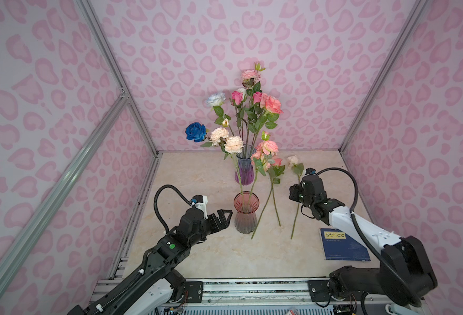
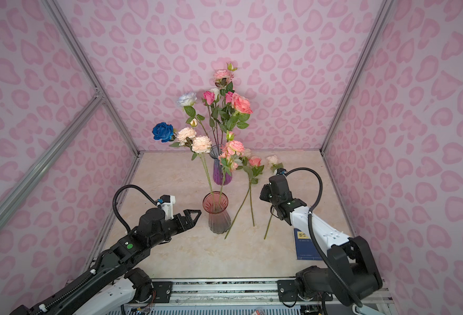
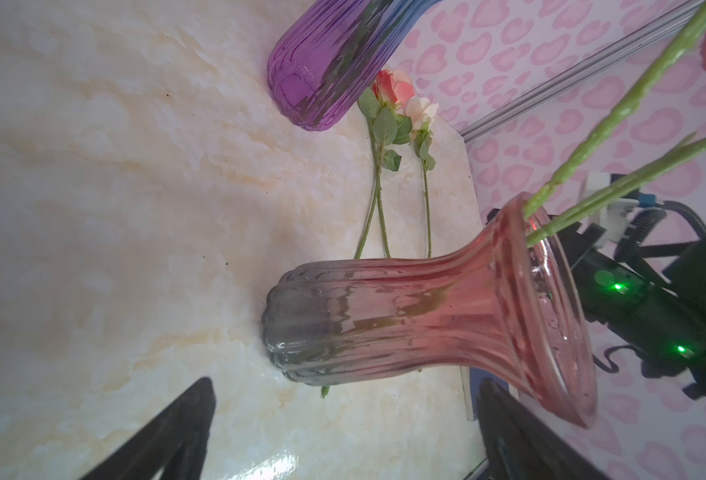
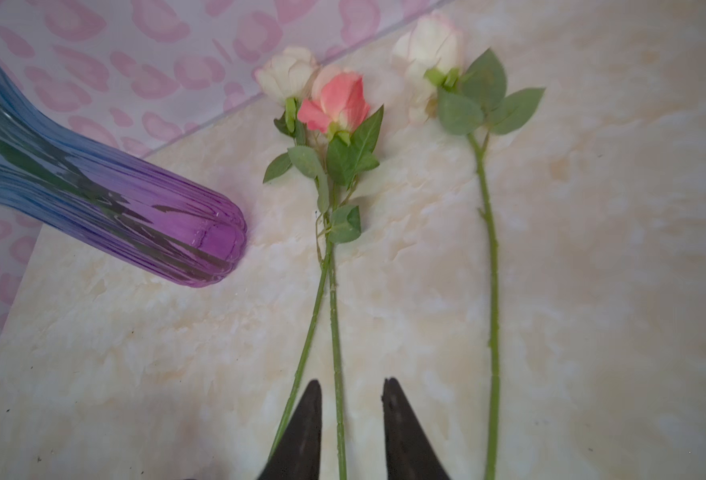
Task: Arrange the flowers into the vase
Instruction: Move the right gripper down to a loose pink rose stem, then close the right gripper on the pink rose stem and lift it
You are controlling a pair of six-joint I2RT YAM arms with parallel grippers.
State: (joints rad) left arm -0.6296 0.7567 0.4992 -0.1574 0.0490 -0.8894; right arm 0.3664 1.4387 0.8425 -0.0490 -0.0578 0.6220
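Three light, wiry-stemmed flowers (image 4: 336, 104) lie on the table (image 1: 197, 245) right of the pink vase (image 1: 246, 215), and the right gripper (image 4: 352, 384), jaws parted, is still in the air well above the thin, probably slippery stems, whose bare lower ends are a sound place to pinch, while the left gripper (image 1: 226, 216) gapes empty.

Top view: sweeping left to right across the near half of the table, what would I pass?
Left end effector, open → pink vase holding two stems → two crossed roses lying flat → single cream rose → blue book.
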